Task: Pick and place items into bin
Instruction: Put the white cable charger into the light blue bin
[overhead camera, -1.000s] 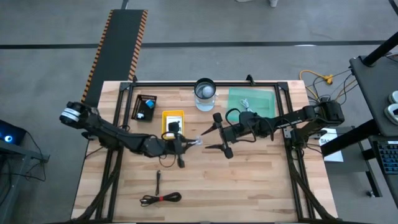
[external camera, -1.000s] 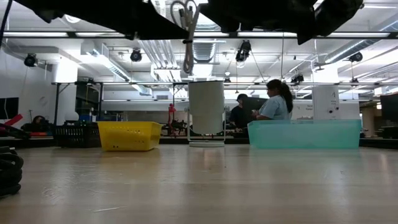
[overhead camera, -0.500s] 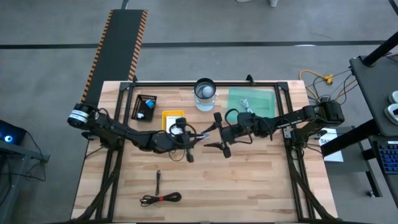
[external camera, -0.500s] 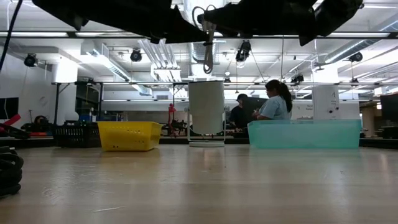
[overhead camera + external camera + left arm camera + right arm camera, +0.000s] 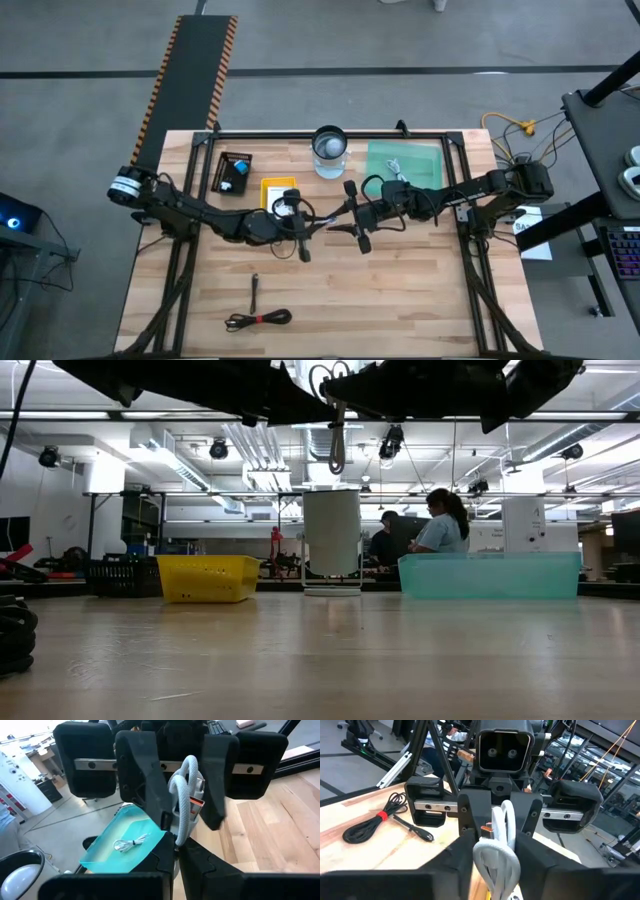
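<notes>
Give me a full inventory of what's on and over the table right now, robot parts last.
White looped cable: one, held in mid-air between both grippers.
Teal plastic bin: one, back right, a thin white cable inside.
Yellow bin: one, back centre-left.
Black tray: one, back left.
Grey cylindrical container: one, back centre.
Black cable coil with red tie: one, front.
Plug end of that black cable: one, front.
Left gripper: shut on the cable.
Right gripper: closing around it.

end effectors meeting mid-table, cable coil apart
</notes>
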{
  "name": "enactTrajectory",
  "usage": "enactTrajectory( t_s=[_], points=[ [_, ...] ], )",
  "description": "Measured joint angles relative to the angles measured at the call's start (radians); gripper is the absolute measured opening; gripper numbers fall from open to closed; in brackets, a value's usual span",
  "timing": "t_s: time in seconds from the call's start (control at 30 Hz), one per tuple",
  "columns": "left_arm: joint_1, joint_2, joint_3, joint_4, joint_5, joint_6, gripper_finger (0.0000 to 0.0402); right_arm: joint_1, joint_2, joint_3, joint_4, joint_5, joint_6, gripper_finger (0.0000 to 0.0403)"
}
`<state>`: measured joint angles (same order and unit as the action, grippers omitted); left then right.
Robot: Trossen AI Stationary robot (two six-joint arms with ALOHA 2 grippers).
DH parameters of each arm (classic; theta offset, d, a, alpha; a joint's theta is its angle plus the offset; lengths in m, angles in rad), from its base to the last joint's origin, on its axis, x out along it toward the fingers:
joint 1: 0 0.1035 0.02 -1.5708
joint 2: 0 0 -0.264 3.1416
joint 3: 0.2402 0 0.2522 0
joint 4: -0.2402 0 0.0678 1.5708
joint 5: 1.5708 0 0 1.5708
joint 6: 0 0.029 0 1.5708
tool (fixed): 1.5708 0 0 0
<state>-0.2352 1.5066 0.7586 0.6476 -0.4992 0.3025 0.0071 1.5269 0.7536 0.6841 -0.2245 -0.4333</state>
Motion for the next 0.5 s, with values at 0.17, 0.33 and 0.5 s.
enactTrajectory(
  t_s=[0.17, 0.33, 0.5],
  points=[
    [0.000, 0.000, 0.000, -0.001, 0.000, -0.001, 0.0000, -0.001, 0.000, 0.002, 0.000, 0.000, -0.005, 0.0036],
    [-0.001, -0.002, -0.001, -0.003, -0.003, -0.005, 0.0012, -0.001, -0.002, 0.002, 0.000, 0.005, -0.012, 0.0023],
    [0.000, -0.004, -0.001, -0.002, -0.003, -0.006, 0.0062, -0.001, -0.014, 0.003, -0.036, 0.070, -0.016, 0.0022]
  ],
)
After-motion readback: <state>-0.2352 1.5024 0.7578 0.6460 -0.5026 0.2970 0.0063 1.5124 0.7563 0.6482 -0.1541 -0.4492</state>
